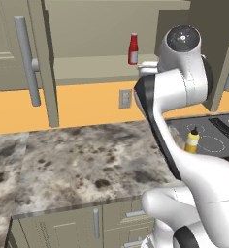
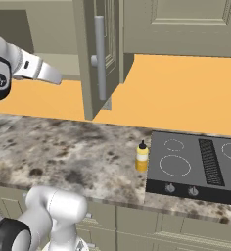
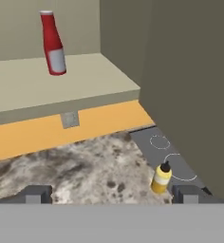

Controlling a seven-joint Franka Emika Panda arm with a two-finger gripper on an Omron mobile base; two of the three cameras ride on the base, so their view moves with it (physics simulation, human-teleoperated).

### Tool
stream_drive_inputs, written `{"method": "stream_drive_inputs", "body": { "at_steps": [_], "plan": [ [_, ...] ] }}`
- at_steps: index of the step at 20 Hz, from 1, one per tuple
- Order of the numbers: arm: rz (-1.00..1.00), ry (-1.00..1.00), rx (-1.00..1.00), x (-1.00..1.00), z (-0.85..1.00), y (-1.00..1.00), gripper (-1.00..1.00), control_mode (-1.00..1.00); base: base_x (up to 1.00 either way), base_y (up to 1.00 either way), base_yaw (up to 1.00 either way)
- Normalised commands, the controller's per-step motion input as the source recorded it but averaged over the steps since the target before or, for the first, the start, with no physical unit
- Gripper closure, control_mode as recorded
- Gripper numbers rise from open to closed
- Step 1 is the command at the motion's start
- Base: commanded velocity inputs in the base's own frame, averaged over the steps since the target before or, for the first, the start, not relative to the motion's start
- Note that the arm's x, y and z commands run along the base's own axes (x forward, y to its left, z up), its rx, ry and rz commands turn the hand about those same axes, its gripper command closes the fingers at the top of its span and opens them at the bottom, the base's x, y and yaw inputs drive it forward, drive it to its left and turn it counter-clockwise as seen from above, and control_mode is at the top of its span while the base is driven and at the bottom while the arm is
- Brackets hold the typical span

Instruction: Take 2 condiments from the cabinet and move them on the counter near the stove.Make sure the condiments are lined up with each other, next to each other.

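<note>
Your gripper (image 3: 111, 193) is spread to full width and holds nothing. Farther off, the yellow squeeze bottle (image 2: 142, 156) stands upright on the counter (image 2: 78, 147), just left of the stove (image 2: 186, 162). Nearest, the red squeeze bottle (image 3: 53, 43) stands upright on the cabinet (image 1: 87, 68) shelf. It looks slim and top-heavy; an off-center approach would probably tip it.

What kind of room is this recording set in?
A simulated home kitchen, judging by the flat black glass cooktop, the mottled grey-beige stone counter and the olive-grey wall cabinet holding a red squeeze bottle.
</note>
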Motion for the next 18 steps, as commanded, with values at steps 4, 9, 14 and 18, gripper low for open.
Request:
{"method": "stream_drive_inputs", "body": {
  "at_steps": [4,9,14,18],
  "plan": [
    [-0.02,-0.13,-0.02,0.29,0.01,0.04,-1.00,-1.00,0.00,0.00,0.00],
    [-0.02,0.00,0.00,0.26,0.27,0.17,-1.00,-1.00,0.00,0.00,0.00],
    [-0.01,0.00,0.00,0.37,0.19,0.12,-1.00,-1.00,0.00,0.00,0.00],
    [-0.02,-0.01,-0.03,0.56,-0.01,0.00,-1.00,-1.00,0.00,0.00,0.00]
  ]
}}
